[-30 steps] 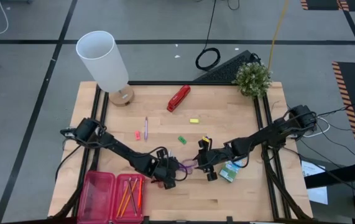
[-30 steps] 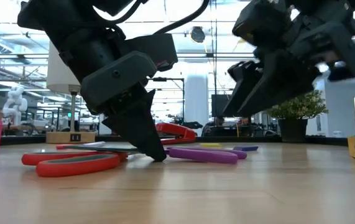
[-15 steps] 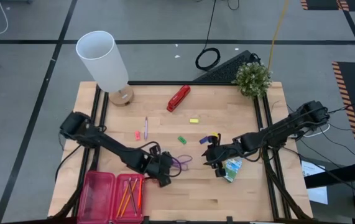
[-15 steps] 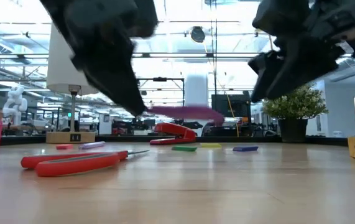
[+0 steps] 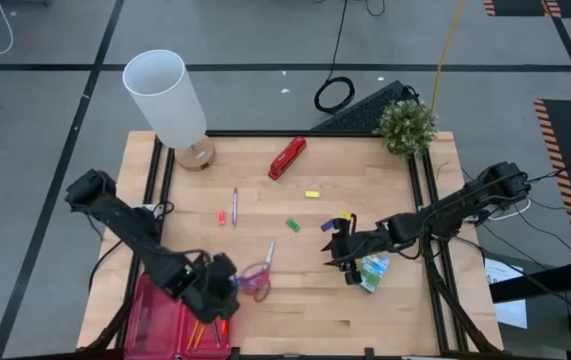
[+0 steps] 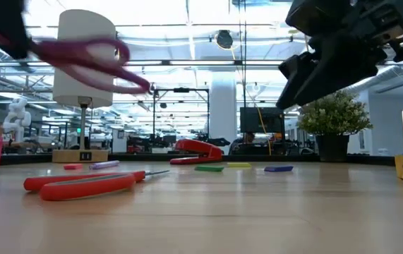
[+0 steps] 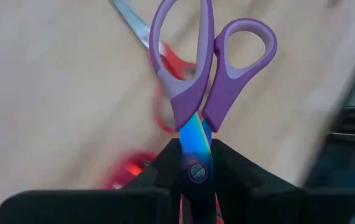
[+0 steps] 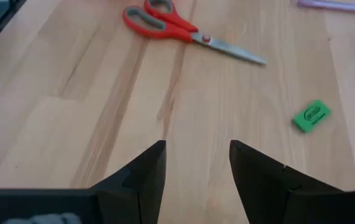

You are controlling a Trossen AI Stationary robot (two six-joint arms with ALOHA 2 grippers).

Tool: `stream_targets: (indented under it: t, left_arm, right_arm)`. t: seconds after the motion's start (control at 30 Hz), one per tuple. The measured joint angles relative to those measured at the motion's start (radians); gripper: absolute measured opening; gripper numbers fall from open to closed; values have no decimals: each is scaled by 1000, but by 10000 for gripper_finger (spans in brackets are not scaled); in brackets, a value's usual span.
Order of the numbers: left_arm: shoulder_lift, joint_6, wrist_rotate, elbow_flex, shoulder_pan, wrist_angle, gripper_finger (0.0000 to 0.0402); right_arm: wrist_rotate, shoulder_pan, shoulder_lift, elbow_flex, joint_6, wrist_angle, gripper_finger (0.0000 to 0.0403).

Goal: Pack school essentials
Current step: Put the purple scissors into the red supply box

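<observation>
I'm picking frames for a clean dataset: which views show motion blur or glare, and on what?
Low view: the purple-handled scissors are smeared by motion, and bright ceiling lights wash out the background. Left wrist view: the scissors are sharp in the left gripper, but the table behind is blurred. Right wrist view: sharp, with the red-handled scissors and green eraser crisp.

The purple-handled scissors show only their handles and pivot; the blades sit hidden between the left gripper's fingers. In the low view these scissors smear into a blur at ten o'clock. The pink case is cut off at six o'clock, its contents mostly covered by the arm.
</observation>
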Motion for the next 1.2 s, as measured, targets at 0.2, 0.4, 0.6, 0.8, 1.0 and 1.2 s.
stream_targets:
  t: [0.2, 0.4, 0.6, 0.8, 1.0, 1.2]
  left_arm:
    - [6, -286, 32, 0, -106, -20, 69]
    - [6, -574, 39, 0, -198, -47, 69]
    - [6, -772, 47, 0, -269, 14, 69]
    - [6, -943, 149, 0, -320, 30, 69]
    - [6, -1005, 163, 0, -316, -49, 69]
    - [11, -1014, 194, 0, -271, -115, 70]
  right_arm:
    - [0, 8, 0, 0, -3, 42, 169]
    - [0, 49, 0, 0, -2, 43, 169]
    - [0, 86, 0, 0, -27, 42, 169]
    - [0, 90, 0, 0, -80, 51, 169]
    - [-1, 89, 0, 0, -115, 81, 169]
    - [-4, 89, 0, 0, -114, 81, 169]
